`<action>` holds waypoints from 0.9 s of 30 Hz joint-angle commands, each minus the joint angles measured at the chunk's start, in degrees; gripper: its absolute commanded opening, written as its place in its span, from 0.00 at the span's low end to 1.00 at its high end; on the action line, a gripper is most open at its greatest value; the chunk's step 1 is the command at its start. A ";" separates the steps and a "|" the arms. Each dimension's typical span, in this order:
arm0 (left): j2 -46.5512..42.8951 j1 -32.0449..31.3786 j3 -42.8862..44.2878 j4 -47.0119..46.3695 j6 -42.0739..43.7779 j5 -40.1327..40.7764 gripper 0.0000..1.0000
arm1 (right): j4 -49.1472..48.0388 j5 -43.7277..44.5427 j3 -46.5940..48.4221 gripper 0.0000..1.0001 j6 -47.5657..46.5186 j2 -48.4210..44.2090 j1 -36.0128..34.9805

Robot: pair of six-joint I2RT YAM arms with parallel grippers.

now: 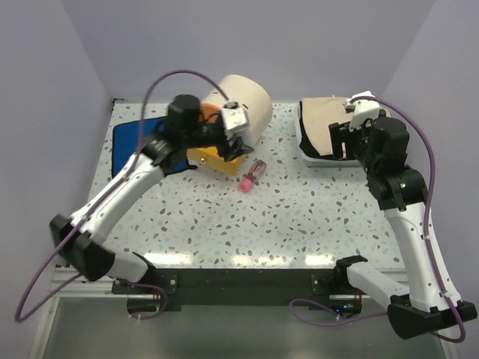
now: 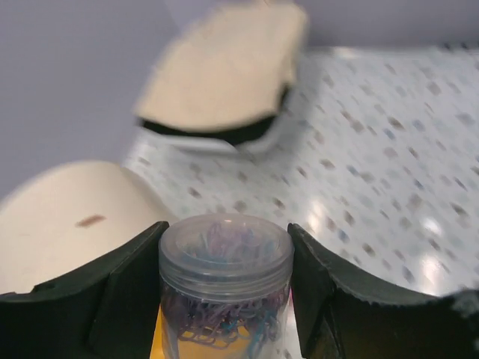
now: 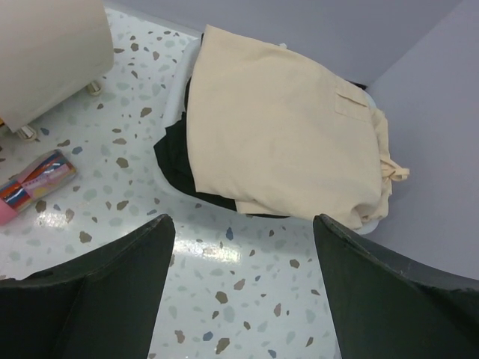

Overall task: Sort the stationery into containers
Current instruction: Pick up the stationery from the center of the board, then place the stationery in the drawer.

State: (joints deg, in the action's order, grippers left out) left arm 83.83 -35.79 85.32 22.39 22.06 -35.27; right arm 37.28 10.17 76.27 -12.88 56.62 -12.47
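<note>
Top view: beige cylindrical wooden cabinet (image 1: 247, 105) lies on its side near the back centre of the speckled table (image 1: 299, 217). Its yellow drawer (image 1: 212, 159) is pulled out, with the left jaws over it. Pink transparent tube (image 1: 252, 175) lies loose just beside the drawer.

Left wrist: left jaws clamp a clear plastic jar of coloured paper clips (image 2: 224, 284), yellow beneath.

Right wrist: right jaws wide, empty, near the beige cloth bag (image 3: 284, 127).

speckled table (image 1: 299, 217), beige cabinet (image 1: 251, 105), pink tube (image 1: 251, 176), white tray (image 1: 305, 155), blue cloth (image 1: 126, 142)
</note>
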 commanded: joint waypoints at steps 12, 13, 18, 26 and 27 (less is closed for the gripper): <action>-9.04 6.87 -40.32 -76.70 -16.08 28.67 0.00 | -2.91 -1.74 6.61 0.78 -2.58 12.63 4.21; -7.99 7.92 -40.23 -76.62 -16.44 28.50 0.00 | -3.00 -1.74 6.87 0.78 -2.58 13.33 4.12; -5.35 11.00 -39.36 -75.49 -18.28 27.62 0.00 | -4.40 -2.09 6.61 0.78 -2.58 15.53 4.21; -0.25 14.87 -37.42 -73.90 -21.62 27.53 0.00 | -4.93 -2.44 5.64 0.78 -2.41 17.21 4.21; 0.19 15.05 -37.42 -73.90 -21.63 27.53 0.00 | -5.02 -2.61 5.82 0.78 -2.41 17.64 4.21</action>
State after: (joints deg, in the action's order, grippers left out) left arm 82.43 -21.80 45.15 -47.07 2.48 -8.71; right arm 35.03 8.71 80.95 -14.70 73.25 -8.56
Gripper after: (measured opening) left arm 0.645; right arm 0.781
